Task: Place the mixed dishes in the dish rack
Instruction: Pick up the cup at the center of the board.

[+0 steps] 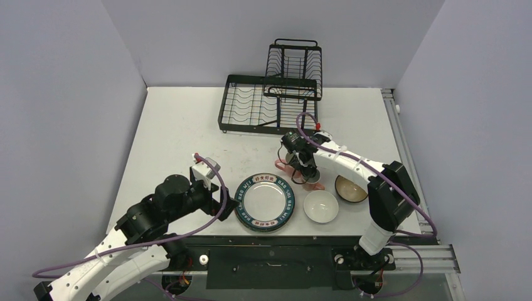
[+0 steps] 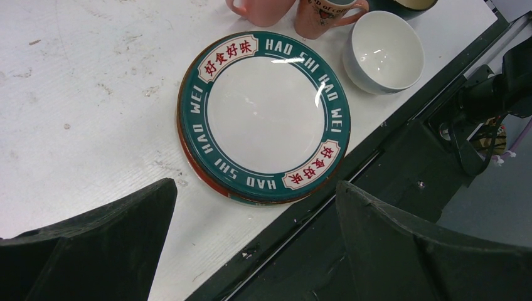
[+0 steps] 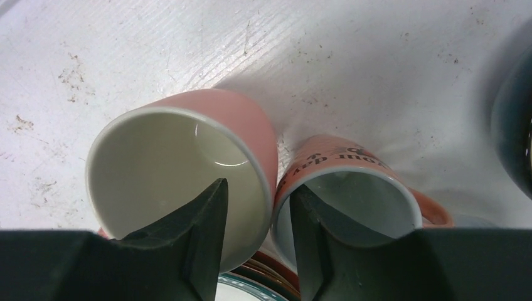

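Plain pink mug (image 3: 150, 169) and lettered pink mug (image 3: 339, 160) stood touching, right of centre on the table (image 3: 376, 63), directly beneath the right gripper (image 3: 258, 188), one finger inside each, their adjoining walls between; whether clenched was unclear.

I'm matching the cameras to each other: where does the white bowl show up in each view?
Top external: white ceramic bowl lower centre-right, just right of the green-rimmed lettered plate.
Left wrist: upper right, right of that plate.
Right wrist: only a sliver, lower right, just past the lettered mug's handle.
Shared landmark: the plate, only a sliver at the right wrist view's bottom edge.
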You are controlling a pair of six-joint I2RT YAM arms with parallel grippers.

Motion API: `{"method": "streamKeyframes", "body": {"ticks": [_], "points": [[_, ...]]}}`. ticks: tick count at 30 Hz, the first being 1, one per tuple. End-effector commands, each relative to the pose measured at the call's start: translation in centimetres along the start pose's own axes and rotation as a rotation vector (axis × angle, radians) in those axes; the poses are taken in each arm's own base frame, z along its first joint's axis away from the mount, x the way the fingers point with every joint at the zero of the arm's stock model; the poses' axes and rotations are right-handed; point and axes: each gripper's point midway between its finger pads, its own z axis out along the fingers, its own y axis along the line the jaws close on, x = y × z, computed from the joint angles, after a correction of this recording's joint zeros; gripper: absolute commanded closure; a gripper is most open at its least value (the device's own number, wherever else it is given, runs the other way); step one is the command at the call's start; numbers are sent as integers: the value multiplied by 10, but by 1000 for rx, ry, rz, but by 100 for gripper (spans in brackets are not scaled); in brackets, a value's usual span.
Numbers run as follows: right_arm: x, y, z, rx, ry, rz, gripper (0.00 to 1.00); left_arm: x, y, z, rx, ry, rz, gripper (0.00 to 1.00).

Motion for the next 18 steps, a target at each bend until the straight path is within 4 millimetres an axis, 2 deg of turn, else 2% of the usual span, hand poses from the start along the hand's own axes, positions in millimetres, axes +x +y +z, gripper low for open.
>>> {"method": "streamKeyframes", "body": {"ticks": [1, 5, 11, 18], "points": [[-3, -1, 3, -9, -4, 2, 65, -13, -4, 2, 15, -45, 12, 4], [-3, -2, 3, -8, 0, -4, 73, -14, 0, 2, -8, -51, 11, 4], [-5, -4, 2, -15, 6, -6, 98, -14, 1, 2, -13, -51, 11, 4], [-10, -1, -3, -48, 1, -11, 100, -16, 1, 0, -17, -62, 11, 4]]}}
